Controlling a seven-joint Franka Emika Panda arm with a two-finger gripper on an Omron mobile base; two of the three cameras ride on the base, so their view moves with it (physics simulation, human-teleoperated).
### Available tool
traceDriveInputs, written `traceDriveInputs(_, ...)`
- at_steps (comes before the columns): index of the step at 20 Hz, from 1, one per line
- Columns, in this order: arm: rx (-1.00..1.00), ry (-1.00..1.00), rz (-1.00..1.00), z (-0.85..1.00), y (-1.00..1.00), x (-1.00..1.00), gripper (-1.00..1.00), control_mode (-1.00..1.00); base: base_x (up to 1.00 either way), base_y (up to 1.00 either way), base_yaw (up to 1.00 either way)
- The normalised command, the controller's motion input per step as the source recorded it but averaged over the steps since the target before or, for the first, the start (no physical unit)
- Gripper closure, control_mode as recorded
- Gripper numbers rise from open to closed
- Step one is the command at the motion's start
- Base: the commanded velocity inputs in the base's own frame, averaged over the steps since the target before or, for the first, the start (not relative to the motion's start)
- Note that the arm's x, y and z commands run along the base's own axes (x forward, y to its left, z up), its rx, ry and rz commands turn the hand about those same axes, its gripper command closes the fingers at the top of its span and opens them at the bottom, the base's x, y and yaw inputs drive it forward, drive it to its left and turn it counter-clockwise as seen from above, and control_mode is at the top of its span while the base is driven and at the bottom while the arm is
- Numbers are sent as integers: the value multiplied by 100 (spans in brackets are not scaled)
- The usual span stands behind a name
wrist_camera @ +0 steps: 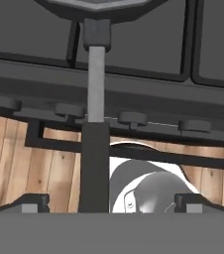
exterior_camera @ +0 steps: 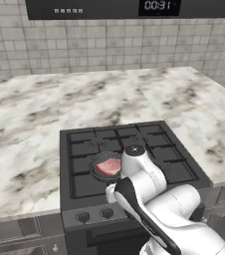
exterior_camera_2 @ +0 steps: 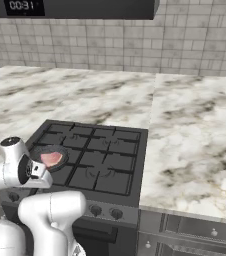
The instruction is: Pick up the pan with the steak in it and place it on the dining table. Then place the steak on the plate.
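- Only the right edge of the pan (exterior_camera: 100,164) is hidden behind the white arm in the left base view; its dark rim and the steak (exterior_camera: 108,167) show
- right base view: pan (exterior_camera_2: 49,157) sits on the front-left burner of the black gas stove (exterior_camera_2: 102,160), steak (exterior_camera_2: 50,159) inside it, arm's wrist covers the near rim
- pan handle (wrist_camera: 96,74) runs down the middle of the hand view, grey shaft going to a darker grip lower down; pan body cut off by the top edge
- gripper (wrist_camera: 112,203): two dark finger tips (wrist_camera: 32,203) at the bottom corners, far apart, wide open, holding nothing; handle passes between them, contact not visible
- gripper itself hard to make out in both base views, blocked by the arm's own links
- stove knobs (wrist_camera: 132,117) in a row along the stove front, seen from above in the hand view; wooden floor (wrist_camera: 54,168) below them
- white-and-grey marble counter (exterior_camera: 25,124) wraps both sides and the back of the stove
- grey tiled wall (exterior_camera_2: 110,45) behind; dark appliance (exterior_camera: 134,7) with a lit clock display up top, cropped by the frame edge
- drawer fronts (exterior_camera_2: 195,232) under the counter, partly cut off at the bottom
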Motion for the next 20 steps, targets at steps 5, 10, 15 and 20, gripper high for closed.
traceDriveInputs(5, 21, -6, 0, -41, -2, 0, -100, -100, 0, 0, 0)
traceDriveInputs(10, 17, -8, 0, -52, 0, 0, -100, -100, 0, 0, 0)
traceDriveInputs(15, 0, -16, 0, -38, -19, 0, -100, -100, 0, 0, 0)
traceDriveInputs(20, 4, -8, 1, -6, -41, 13, -100, -100, 0, 0, 0)
